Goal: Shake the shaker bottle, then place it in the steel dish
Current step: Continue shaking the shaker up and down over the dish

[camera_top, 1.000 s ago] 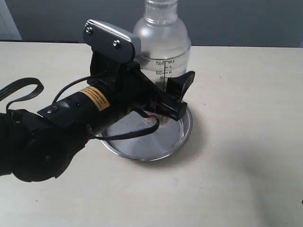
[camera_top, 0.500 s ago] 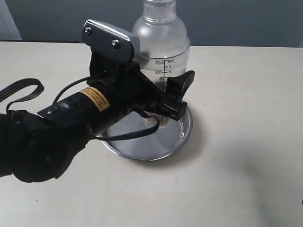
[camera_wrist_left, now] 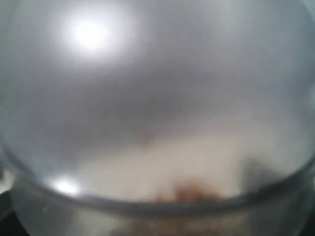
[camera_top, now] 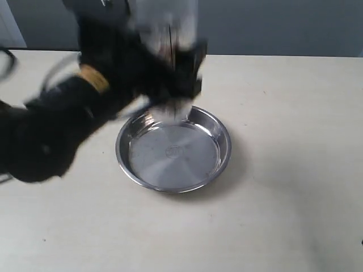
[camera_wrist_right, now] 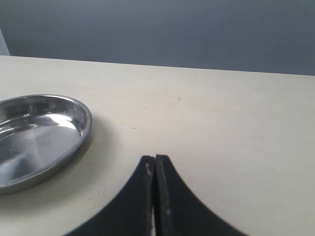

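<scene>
The shaker bottle (camera_top: 169,51) is a motion-blurred clear shape lifted above the far rim of the steel dish (camera_top: 218,164). My left gripper (camera_top: 181,73), also blurred, is shut on it. In the left wrist view the bottle (camera_wrist_left: 157,98) fills the frame, frosted and out of focus, with brown bits (camera_wrist_left: 189,191) near its lower part; the fingers are hidden. The dish (camera_wrist_right: 74,130) lies empty and shiny on the table. My right gripper (camera_wrist_right: 154,164) hovers low over the table beside the dish, jaws pressed together with nothing between them.
A cream tabletop (camera_top: 295,198) spreads around the dish. A dark grey wall (camera_top: 283,25) runs behind the table's far edge. The left arm's black body (camera_top: 51,130) covers the table left of the dish.
The left arm has swung up and toward the back left with the bottle, which has left the dish; both are now blurred by motion. The dish's whole bottom is uncovered.
</scene>
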Available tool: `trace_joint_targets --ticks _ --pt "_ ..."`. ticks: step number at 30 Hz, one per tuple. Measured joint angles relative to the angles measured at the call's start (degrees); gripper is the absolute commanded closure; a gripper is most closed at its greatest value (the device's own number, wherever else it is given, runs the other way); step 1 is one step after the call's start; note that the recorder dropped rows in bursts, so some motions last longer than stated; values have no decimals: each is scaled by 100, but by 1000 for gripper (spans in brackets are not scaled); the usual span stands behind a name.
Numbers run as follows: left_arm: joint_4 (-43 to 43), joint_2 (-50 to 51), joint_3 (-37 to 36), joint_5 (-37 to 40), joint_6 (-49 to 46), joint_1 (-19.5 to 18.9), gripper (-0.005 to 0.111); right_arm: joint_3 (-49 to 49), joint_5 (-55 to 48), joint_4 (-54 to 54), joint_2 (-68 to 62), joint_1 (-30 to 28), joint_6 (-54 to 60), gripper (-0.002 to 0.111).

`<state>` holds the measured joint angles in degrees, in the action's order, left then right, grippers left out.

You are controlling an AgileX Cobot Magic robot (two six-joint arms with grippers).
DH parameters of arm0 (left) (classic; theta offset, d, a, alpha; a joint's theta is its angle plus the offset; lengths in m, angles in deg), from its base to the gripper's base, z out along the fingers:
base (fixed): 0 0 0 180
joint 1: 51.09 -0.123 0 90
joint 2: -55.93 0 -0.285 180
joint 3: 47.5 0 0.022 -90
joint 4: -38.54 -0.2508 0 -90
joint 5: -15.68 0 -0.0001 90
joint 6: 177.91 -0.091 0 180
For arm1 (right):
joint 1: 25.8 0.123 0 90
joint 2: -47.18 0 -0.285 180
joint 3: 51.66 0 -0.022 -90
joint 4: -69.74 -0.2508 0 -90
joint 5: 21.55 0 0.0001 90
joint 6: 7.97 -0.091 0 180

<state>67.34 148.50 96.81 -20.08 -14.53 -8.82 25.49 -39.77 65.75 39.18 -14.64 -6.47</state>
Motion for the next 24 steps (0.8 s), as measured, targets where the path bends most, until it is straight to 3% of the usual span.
trace_joint_targets --ticks 4,9,13,17,19,22,24 --pt "-436 622 -671 240 830 108 107 0 0 0 0 0 0 109" --pt "-1296 -298 -90 -859 626 201 107 0 0 0 0 0 0 109" --pt "-756 -712 96 -737 192 152 107 0 0 0 0 0 0 109" --pt "-14 -95 -432 -158 250 60 107 0 0 0 0 0 0 109" --pt "-211 -30 -530 250 268 90 107 0 0 0 0 0 0 109" --pt "-958 -924 72 -100 -68 226 107 0 0 0 0 0 0 109" --pt "-626 -1060 62 -195 -248 85 107 0 0 0 0 0 0 109"
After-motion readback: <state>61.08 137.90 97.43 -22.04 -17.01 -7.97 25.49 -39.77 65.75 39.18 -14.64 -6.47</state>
